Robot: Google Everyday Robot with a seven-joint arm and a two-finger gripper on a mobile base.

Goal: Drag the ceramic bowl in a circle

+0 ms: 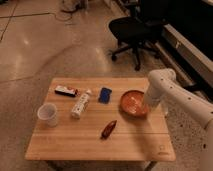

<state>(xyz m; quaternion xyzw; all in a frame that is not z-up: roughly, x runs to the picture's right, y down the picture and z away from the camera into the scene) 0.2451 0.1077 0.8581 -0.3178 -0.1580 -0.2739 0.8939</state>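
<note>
The ceramic bowl (132, 102), orange-red and shallow, sits on the right half of the wooden table (65, 142). My white arm reaches in from the right and bends down onto the bowl's right rim. The gripper (147, 106) is at that rim, touching the bowl or just inside it. The arm's end hides the rim's right side.
Left of the bowl lie a blue packet (105, 94), a white bottle on its side (81, 103), a small red-and-black bar (66, 90) and a white cup (47, 114). A dark red item (108, 129) lies in front. A black office chair (132, 30) stands behind the table.
</note>
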